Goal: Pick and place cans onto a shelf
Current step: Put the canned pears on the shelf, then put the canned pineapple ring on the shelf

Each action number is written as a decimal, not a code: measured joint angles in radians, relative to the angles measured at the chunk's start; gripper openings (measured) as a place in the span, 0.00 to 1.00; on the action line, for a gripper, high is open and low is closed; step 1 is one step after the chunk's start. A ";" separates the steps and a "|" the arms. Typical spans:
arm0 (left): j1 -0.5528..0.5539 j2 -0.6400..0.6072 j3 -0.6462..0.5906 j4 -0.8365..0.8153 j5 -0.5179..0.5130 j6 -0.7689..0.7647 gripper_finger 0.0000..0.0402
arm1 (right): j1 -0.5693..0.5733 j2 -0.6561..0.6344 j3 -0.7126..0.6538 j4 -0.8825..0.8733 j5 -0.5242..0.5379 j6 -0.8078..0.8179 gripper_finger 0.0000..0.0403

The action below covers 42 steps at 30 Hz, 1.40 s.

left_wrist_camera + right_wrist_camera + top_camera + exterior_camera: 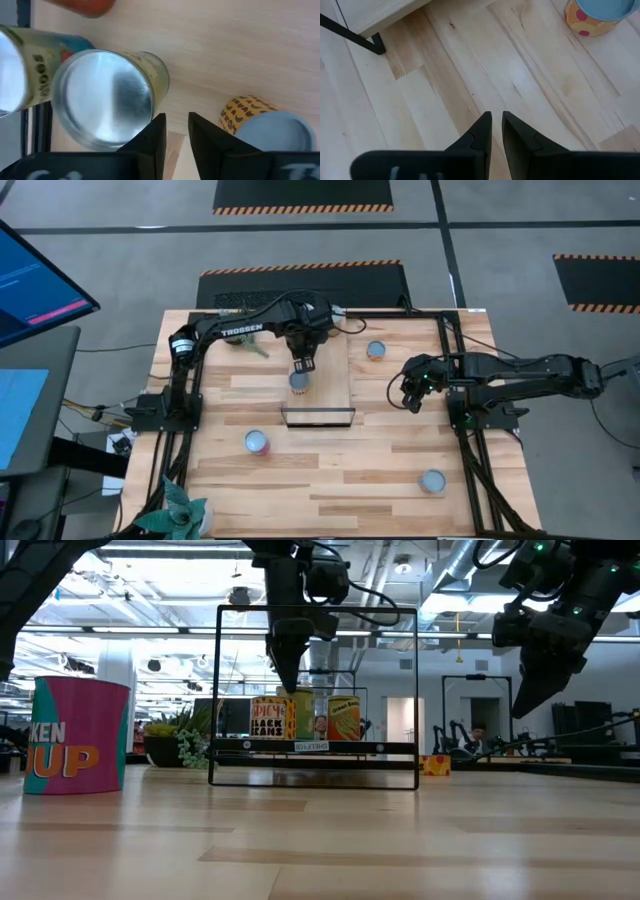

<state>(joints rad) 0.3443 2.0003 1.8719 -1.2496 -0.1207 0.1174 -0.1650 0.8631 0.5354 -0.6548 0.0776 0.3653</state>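
Note:
The shelf (pixel 330 380) is a light-wood board in the middle of the table, with a black frame (pixel 318 417) at its near end. A silver-topped can (pixel 299 382) stands upright on it. My left gripper (pixel 303 366) points down just above that can's near rim, fingers close together with nothing between them (pixel 177 127). The wrist view shows this can (pixel 102 97), a second can (pixel 15 70) and a yellow one with a grey-blue top (pixel 270 125). Three labelled cans (pixel 303 718) show inside the frame in the low view. My right gripper (pixel 412 398) hangs part open over the table's right part.
Loose cans stand upright on the tabletop: one far right of the shelf (pixel 375 350), one near left (pixel 257 442), one near right (pixel 432 481). Small green plants sit at the far left (pixel 250 345) and the near-left corner (pixel 185 515). A monitor (pixel 35 280) stands beyond the table's left edge.

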 joint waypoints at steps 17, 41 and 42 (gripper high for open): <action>-0.121 -0.061 0.253 -0.312 0.021 -0.068 0.18 | -0.006 0.014 0.000 0.369 0.225 0.042 0.17; -0.044 -0.725 -0.792 0.323 -0.074 -0.155 0.18 | -0.296 0.409 0.237 0.465 0.129 -0.135 0.17; -0.036 -0.743 -0.816 0.357 -0.071 -0.151 0.18 | -0.302 0.430 0.262 0.431 0.130 -0.145 0.17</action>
<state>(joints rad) 0.3085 1.2572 1.0556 -0.8930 -0.1918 -0.0332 -0.4669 1.2926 0.7972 -0.2233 0.2072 0.2207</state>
